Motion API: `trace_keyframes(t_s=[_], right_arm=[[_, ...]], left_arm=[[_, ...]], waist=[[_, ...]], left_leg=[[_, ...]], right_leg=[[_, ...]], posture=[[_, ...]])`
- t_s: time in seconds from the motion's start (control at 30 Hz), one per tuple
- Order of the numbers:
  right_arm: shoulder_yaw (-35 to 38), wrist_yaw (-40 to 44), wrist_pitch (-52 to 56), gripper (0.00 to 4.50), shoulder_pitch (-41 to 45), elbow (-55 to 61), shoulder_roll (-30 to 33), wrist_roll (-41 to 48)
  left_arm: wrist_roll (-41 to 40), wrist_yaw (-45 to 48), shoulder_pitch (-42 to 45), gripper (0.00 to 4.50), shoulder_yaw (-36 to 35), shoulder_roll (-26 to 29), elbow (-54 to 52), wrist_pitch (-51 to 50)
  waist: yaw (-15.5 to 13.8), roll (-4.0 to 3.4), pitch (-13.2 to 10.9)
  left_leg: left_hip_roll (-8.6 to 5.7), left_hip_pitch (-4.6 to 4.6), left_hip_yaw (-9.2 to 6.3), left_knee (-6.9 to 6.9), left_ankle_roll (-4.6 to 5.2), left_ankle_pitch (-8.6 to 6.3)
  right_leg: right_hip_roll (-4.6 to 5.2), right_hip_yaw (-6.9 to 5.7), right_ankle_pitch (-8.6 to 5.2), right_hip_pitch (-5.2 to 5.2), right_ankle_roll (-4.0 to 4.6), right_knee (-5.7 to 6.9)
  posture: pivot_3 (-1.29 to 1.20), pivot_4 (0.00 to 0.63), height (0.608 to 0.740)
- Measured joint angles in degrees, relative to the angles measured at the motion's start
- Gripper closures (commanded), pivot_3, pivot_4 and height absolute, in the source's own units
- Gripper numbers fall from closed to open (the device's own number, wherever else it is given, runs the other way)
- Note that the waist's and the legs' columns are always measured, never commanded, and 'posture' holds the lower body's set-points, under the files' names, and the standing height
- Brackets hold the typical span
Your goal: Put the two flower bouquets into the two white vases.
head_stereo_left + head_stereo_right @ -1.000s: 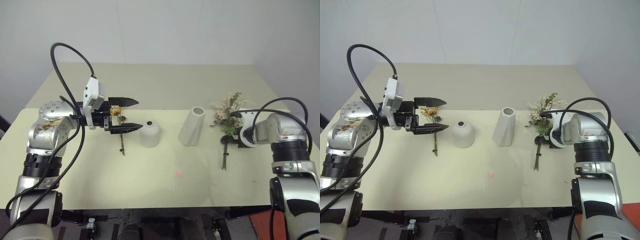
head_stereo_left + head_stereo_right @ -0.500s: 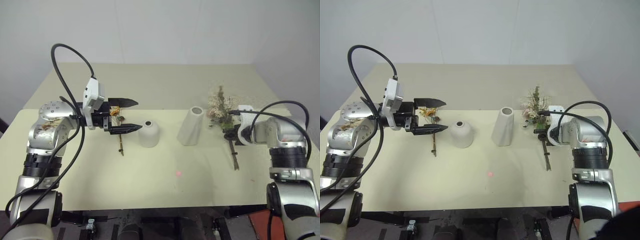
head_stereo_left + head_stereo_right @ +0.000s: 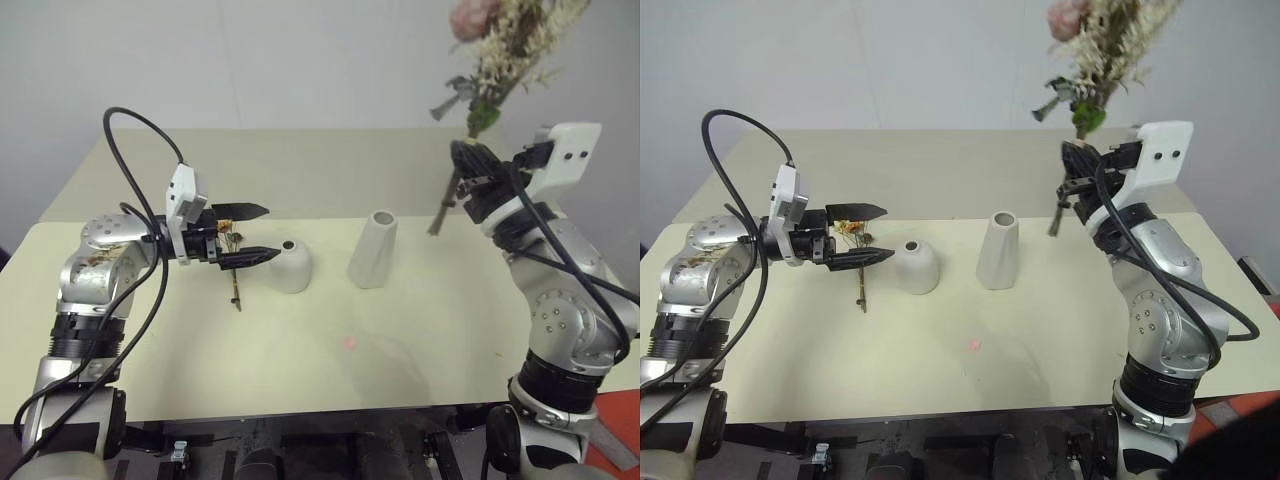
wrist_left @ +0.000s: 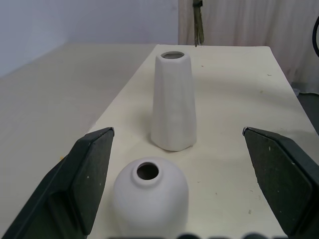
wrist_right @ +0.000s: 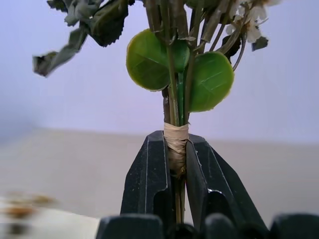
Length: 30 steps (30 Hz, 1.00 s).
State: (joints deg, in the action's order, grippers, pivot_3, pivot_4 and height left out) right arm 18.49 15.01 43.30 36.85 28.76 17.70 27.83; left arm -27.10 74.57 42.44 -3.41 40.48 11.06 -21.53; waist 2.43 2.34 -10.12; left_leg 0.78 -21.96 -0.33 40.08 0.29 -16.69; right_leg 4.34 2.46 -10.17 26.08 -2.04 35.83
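Cream-white bushy bouquet (image 3: 1102, 50) pinched in my right claw (image 3: 1077, 172); I'd steer stems plumb over the tall white vase (image 3: 997, 250), seven o'clock.

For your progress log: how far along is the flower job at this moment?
Done: nothing; the tall vase and round vase are empty. In hand: the right gripper holds the big bouquet aloft. Left: seating it, then the small bouquet on the table under the open left gripper.
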Motion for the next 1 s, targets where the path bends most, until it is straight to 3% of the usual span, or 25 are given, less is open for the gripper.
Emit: trace_keyframes(t_s=[0.3,1.0], right_arm=[[-6.61,1.66,-9.88,4.27,1.93,-6.91,-1.82,-1.85],[-11.1,3.45,-21.71,4.27,2.66,-15.86,-3.82,-4.34]], left_arm=[[0.06,0.9,0.86,0.0,0.38,0.06,1.06,0.07],[-0.25,0.47,1.43,0.0,0.0,0.9,0.94,-0.59]], waist=[[0.18,-0.01,0.0],[0.15,-0.03,0.02]], left_leg=[[-0.02,-0.02,0.02,0.0,-0.02,0.01],[-0.01,0.01,0.02,0.0,-0.03,0.02]], right_leg=[[0.02,0.0,0.0,0.02,0.0,-0.04],[0.02,0.0,0.0,0.01,0.01,-0.01]], posture=[[0.0,0.15,0.74],[0.0,0.15,0.74]])
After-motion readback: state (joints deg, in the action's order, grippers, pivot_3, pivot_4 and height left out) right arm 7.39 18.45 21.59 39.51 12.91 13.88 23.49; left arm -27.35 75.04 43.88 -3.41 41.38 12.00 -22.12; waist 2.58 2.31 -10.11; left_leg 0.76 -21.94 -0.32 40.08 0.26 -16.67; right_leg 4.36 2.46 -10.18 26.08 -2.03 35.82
